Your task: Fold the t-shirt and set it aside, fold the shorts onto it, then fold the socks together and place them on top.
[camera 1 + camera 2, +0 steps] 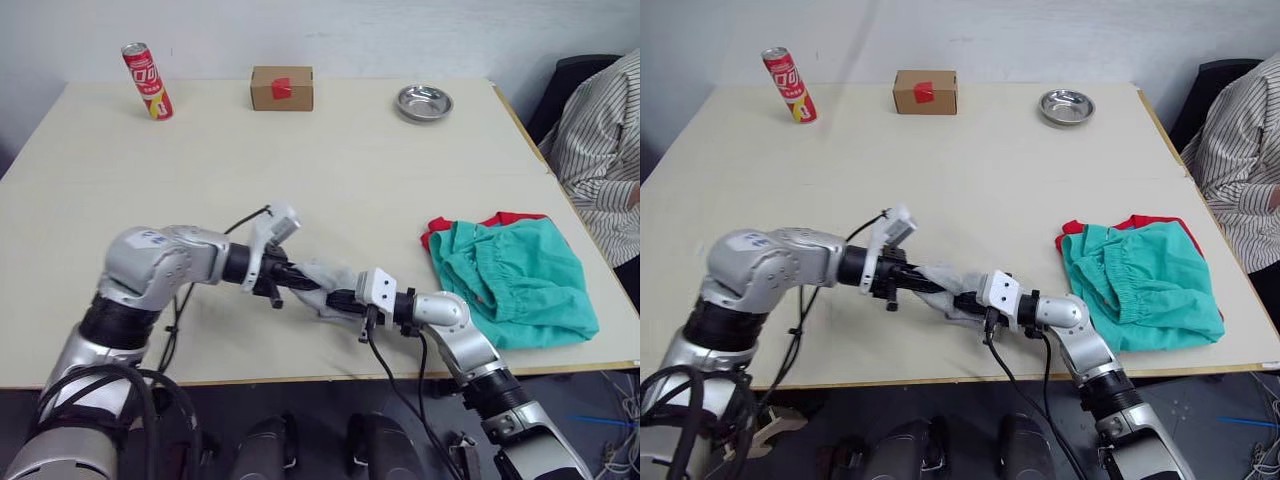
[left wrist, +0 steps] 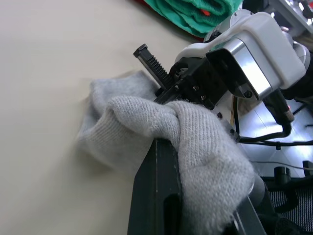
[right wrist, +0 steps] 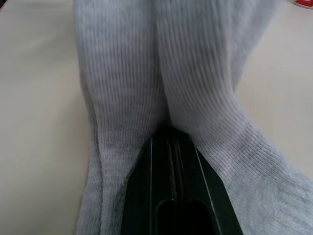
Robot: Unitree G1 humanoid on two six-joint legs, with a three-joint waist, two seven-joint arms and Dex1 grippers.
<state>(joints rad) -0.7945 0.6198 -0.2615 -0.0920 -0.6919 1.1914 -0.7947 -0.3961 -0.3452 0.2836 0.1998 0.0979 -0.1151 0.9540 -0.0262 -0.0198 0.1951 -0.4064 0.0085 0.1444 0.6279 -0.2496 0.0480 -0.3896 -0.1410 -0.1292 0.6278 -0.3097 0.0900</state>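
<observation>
Both pincers, left pincer (image 1: 296, 279) and right pincer (image 1: 338, 297), are apparently pinching the socks (image 1: 325, 285) between them; pulling apart risks unfolding.

close view along the left gripper (image 2: 168, 161), whose black fingers (image 2: 156, 196) are draped in the light grey ribbed socks (image 2: 161, 132). the sock fabric bunches over and just ahead of them on the pale table (image 2: 44, 73). right beyond it, the right gripper (image 2: 168, 81) pushes into the same fabric. further off lie the teal-green shorts (image 2: 195, 12).
</observation>
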